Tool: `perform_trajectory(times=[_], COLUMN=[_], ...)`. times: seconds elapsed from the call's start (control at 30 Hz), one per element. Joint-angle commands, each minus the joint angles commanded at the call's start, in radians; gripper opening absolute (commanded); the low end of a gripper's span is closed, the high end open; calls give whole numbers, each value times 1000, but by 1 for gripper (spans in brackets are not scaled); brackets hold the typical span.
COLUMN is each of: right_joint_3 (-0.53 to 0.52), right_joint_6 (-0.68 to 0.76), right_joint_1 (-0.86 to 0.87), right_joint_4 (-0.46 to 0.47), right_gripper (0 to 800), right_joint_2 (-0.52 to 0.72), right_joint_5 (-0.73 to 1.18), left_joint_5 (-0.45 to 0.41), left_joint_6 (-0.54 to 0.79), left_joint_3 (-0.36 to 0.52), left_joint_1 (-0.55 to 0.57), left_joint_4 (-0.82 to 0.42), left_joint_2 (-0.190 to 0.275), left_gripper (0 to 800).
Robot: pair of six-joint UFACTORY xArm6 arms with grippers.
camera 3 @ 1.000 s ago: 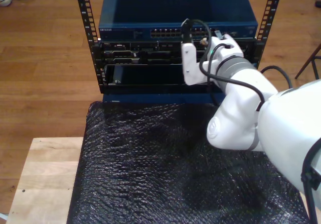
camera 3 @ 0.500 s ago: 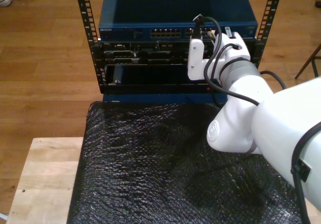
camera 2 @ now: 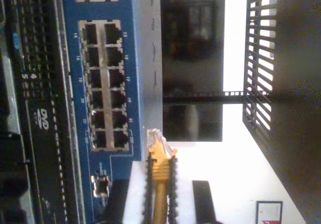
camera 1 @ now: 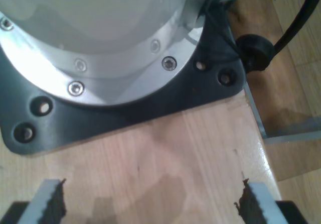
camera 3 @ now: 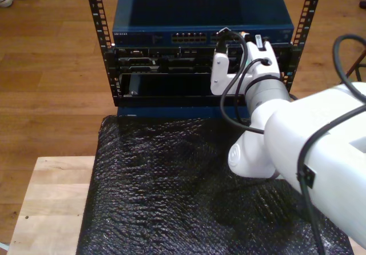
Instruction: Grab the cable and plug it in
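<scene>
The cable [camera 2: 160, 184] is pinched near its plug [camera 2: 154, 137] in the jaws of my second gripper [camera 2: 160, 194], plug foremost, held just off the switch [camera 2: 125, 73] ports, presumably for insertion. My first gripper [camera 1: 150, 204] is held spread above the tabletop [camera 1: 165, 158].

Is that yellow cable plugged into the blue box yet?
Not yet. The cable's clear plug, held by my second gripper, sits outside the blue switch's ports.
</scene>
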State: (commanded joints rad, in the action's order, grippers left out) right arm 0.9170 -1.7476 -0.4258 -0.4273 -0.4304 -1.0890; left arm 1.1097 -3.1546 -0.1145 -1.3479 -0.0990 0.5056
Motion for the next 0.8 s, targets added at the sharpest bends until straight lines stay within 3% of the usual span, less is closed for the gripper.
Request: perform_trajectory(times=[0.2, 0.8], right_joint_3=[55, 41], right_joint_6=[-5, -5], right_joint_1=[-3, -21], right_joint_4=[-6, -101], right_gripper=[0, 0], right_joint_2=[-57, -94], right_joint_5=[-64, -204], left_joint_5=[0, 0], left_joint_6=[0, 0], left_joint_3=[-2, -2], left_joint_1=[0, 0], left_joint_4=[0, 0], left_joint_2=[0, 0], left_gripper=[800, 800])
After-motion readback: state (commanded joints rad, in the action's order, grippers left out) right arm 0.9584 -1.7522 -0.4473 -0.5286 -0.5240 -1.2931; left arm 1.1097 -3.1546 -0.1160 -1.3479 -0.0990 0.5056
